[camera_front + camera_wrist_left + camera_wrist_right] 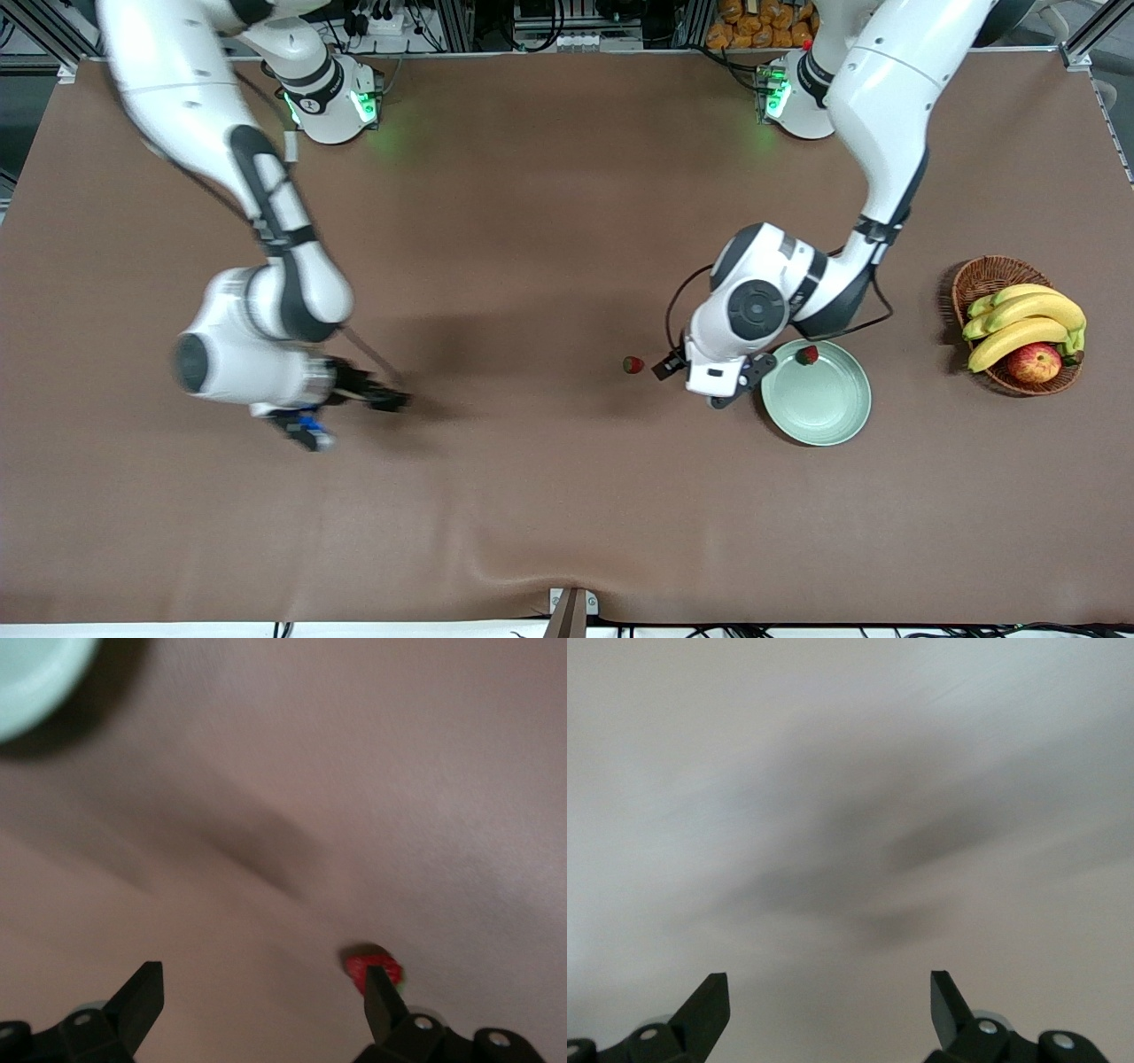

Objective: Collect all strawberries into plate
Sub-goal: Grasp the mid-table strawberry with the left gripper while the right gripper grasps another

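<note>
— Left gripper [704,377], fingers apart, hangs beside the plate [828,421]; one strawberry [633,364] lies just beside it.
— Right gripper [376,394]?
— Fingers apart, over bare cloth, well apart from it. Another strawberry [807,355] sits in the plate.

Bare cloth [532,266] around loose strawberry [633,364]; left hand [700,377] between it and plate [819,399].

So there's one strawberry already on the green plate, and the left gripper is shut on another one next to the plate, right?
Not quite. One strawberry does lie on the plate, but the left gripper is open and empty, low over the cloth beside the plate. The left wrist view shows its fingers spread, with the other strawberry lying loose on the table.
</note>
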